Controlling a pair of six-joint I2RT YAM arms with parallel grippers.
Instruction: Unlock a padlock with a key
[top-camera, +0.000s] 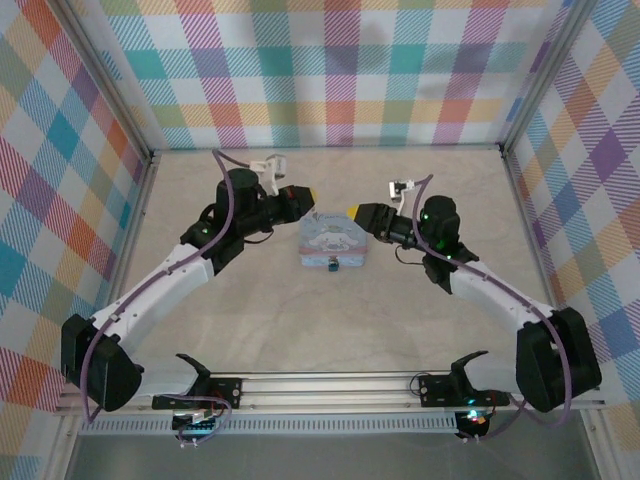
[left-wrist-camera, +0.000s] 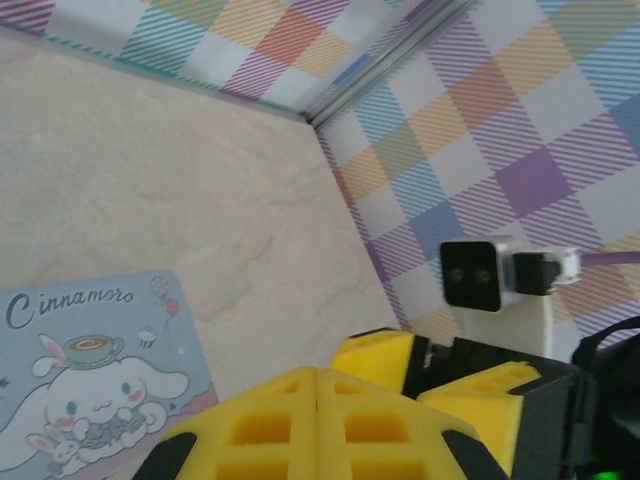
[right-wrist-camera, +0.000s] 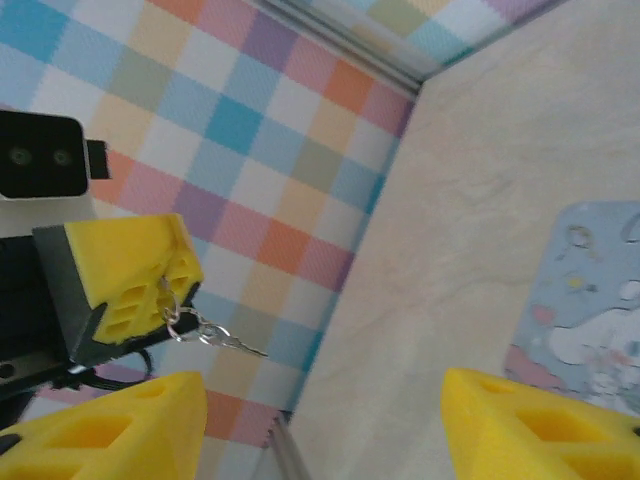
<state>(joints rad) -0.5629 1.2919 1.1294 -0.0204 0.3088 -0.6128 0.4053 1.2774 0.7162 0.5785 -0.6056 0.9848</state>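
Overhead and wrist views, common tin (top-camera: 334, 243)

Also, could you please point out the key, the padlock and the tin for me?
key (right-wrist-camera: 238, 344), right wrist view, its shank
padlock (top-camera: 331, 266), top external view, its body
tin (top-camera: 335, 238), top external view, lid centre

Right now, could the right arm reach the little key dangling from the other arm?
Probably yes: the key hangs free from the shut left gripper, and the open right gripper faces it, nothing between.

The padlock (top-camera: 331, 265) is too small to resolve; the left wrist view crops the tin (left-wrist-camera: 90, 380).
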